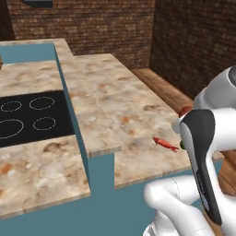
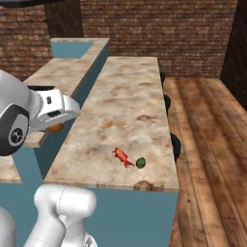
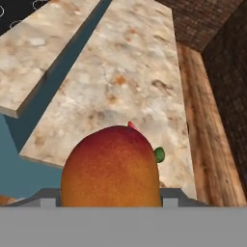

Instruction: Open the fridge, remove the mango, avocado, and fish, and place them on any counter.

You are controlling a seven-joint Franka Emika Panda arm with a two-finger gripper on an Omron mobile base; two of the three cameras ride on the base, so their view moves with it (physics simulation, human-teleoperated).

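Holding the mango [image 3: 112,166] clamped in my hand [image 3: 112,195], I hang over the near end of the table [image 3: 140,82]; bare stone lies below and ahead, fish [image 2: 122,157] and avocado [image 2: 140,162] alongside.

fish [image 2: 122,157], avocado [image 2: 140,162], bare counter [image 2: 130,96] beyond

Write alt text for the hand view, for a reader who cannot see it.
A large orange-red mango fills the lower centre, held in the gripper above a beige speckled counter. Just past the mango, a bit of a red fish and a green avocado peek out on the counter. A wooden floor and brick wall lie to the right.
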